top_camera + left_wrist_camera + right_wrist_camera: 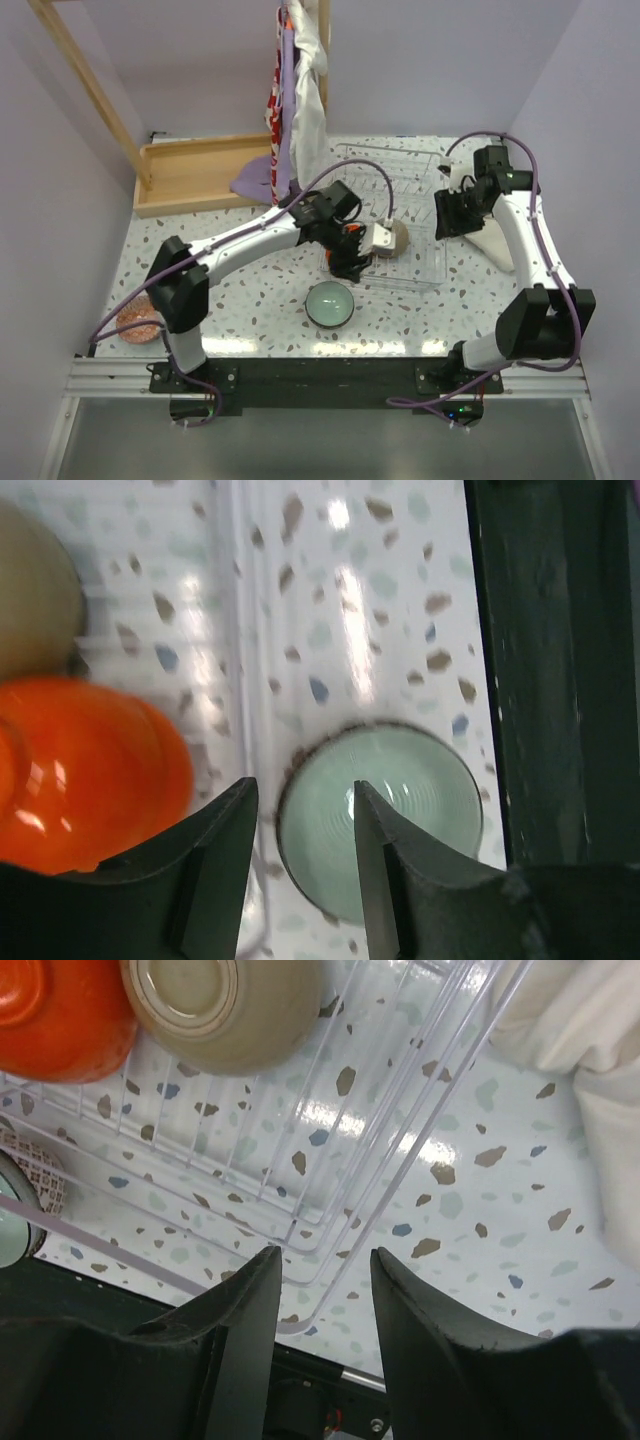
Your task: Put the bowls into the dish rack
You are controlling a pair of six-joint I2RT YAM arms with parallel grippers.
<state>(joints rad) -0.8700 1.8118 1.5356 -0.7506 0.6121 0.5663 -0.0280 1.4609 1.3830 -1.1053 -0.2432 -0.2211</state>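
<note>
The white wire dish rack [405,180] stands at centre right. A tan bowl [396,238] and an orange-red bowl [352,238] rest in its near-left corner; both also show in the left wrist view [30,590] [80,770] and the right wrist view [220,1010] [55,1010]. A mint green bowl [329,303] sits on the table just in front of the rack [420,800]. My left gripper [348,266] [305,800] is open and empty above the rack's near edge, over the mint bowl's rim. My right gripper [448,215] [325,1260] is open and empty over the rack's right side [330,1160].
A speckled bowl [138,322] sits at the table's near-left edge. A wooden tray [195,172] with a purple cloth [255,178] lies at back left. Cloths [300,90] hang left of the rack. A white cloth [495,240] [590,1040] lies right of the rack.
</note>
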